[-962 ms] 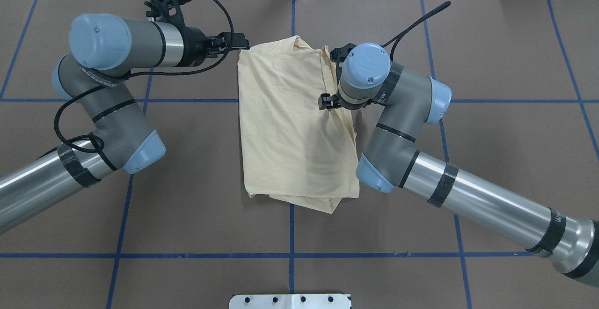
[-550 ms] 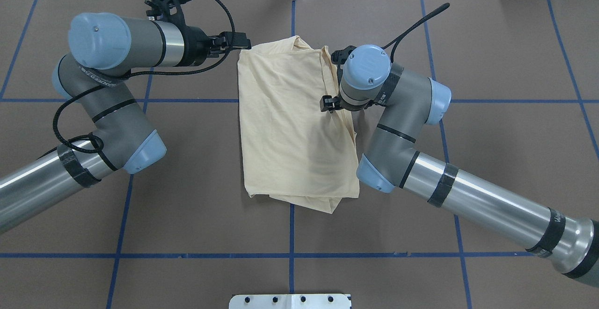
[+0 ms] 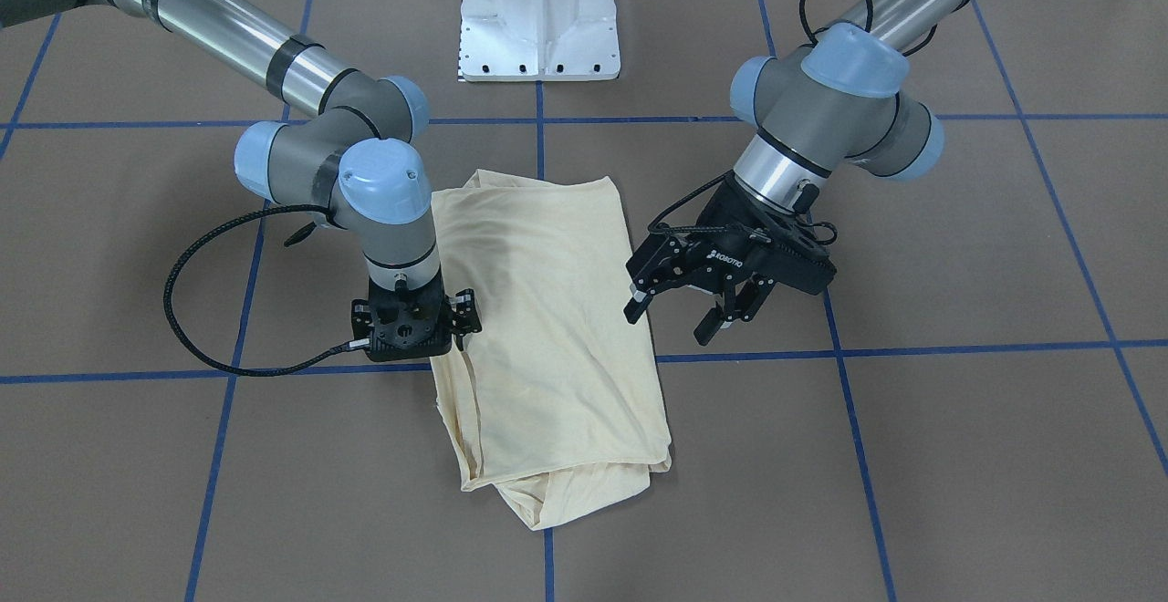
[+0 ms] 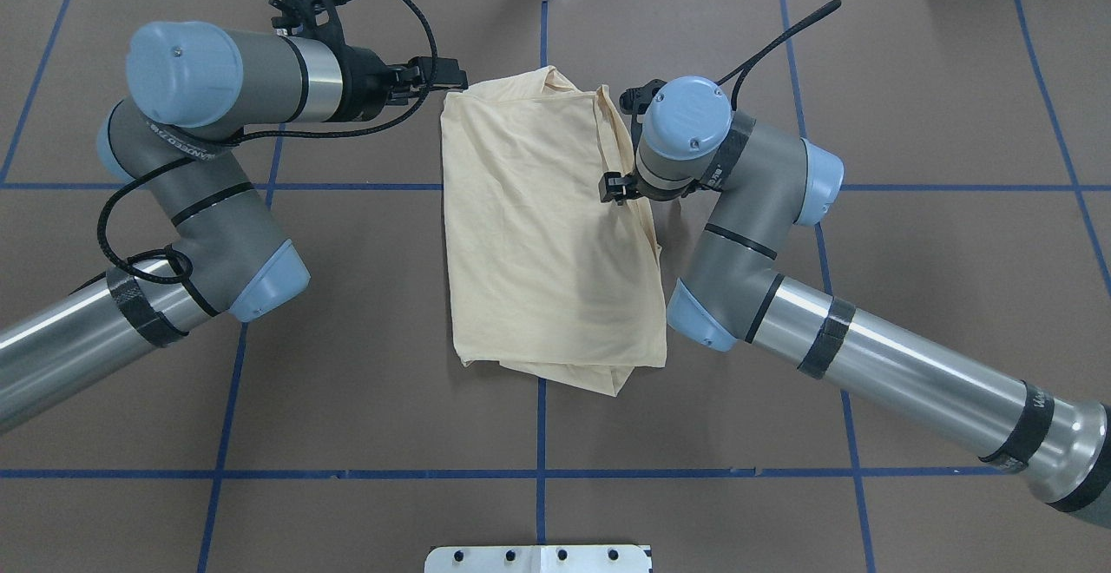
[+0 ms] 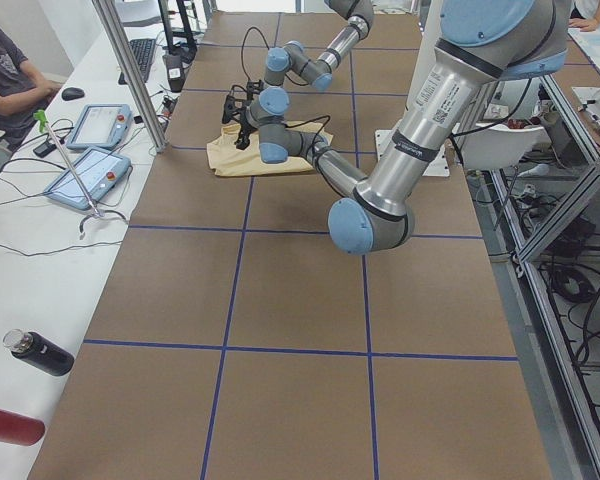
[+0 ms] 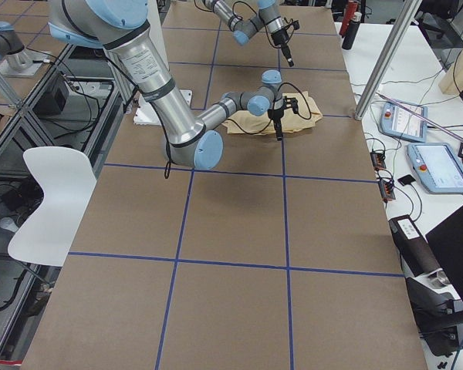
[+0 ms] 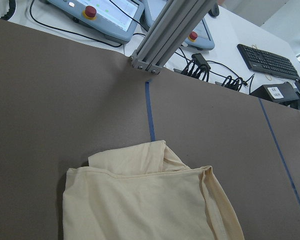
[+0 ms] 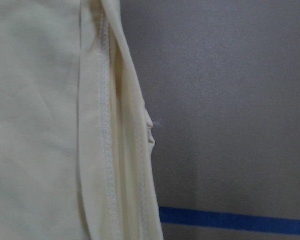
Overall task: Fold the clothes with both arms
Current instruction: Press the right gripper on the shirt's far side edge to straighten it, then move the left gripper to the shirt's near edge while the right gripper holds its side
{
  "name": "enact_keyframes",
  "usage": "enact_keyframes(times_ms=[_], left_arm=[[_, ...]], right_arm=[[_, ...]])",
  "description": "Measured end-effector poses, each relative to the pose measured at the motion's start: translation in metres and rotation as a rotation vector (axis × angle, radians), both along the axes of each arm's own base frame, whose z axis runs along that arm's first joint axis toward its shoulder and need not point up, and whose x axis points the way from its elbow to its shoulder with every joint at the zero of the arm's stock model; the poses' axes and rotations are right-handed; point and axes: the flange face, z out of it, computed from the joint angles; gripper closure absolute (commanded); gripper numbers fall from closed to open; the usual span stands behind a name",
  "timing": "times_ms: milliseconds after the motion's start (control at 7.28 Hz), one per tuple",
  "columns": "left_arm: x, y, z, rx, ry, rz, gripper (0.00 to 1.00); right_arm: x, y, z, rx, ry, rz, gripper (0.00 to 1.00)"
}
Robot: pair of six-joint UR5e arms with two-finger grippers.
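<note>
Item: folded T-shirt (image 4: 538,234), flat on the tabletop (image 4: 347,399).
Left tool (image 3: 675,315): wide, empty, just beside the T-shirt's edge.
Right tool (image 3: 411,333): over the T-shirt's opposite hem; it is wide open.
Hazard: you risk pinching one layer only, which drags the stack and undoes the fold.

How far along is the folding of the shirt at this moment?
Done: the shirt lies folded into a long narrow rectangle, with no sleeve sticking out. In hand: nothing that shows; the left gripper is open beside it, and the right gripper points down at its edge, also open. Left: probably a fold across the length.
</note>
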Motion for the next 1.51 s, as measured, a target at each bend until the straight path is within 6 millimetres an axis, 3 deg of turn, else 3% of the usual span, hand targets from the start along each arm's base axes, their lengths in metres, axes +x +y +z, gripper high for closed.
enact_keyframes(times_ms=[687,1099,1237,1512], left_arm=[[0.000,0.001,-0.002,0.004,0.003,0.001,0.00],[0.002,0.002,-0.002,-0.015,0.010,0.003,0.00],[0.010,0.009,-0.001,-0.063,0.024,0.017,0.00],[0.045,0.047,-0.005,-0.197,0.038,0.085,0.00]], right_arm=[[0.026,-0.018,0.023,-0.005,0.024,-0.007,0.00],[0.041,-0.021,0.009,-0.029,-0.028,-0.029,0.00],[0.054,-0.011,0.000,-0.034,-0.064,-0.042,0.00],[0.096,0.030,-0.015,-0.062,-0.093,-0.069,0.00]])
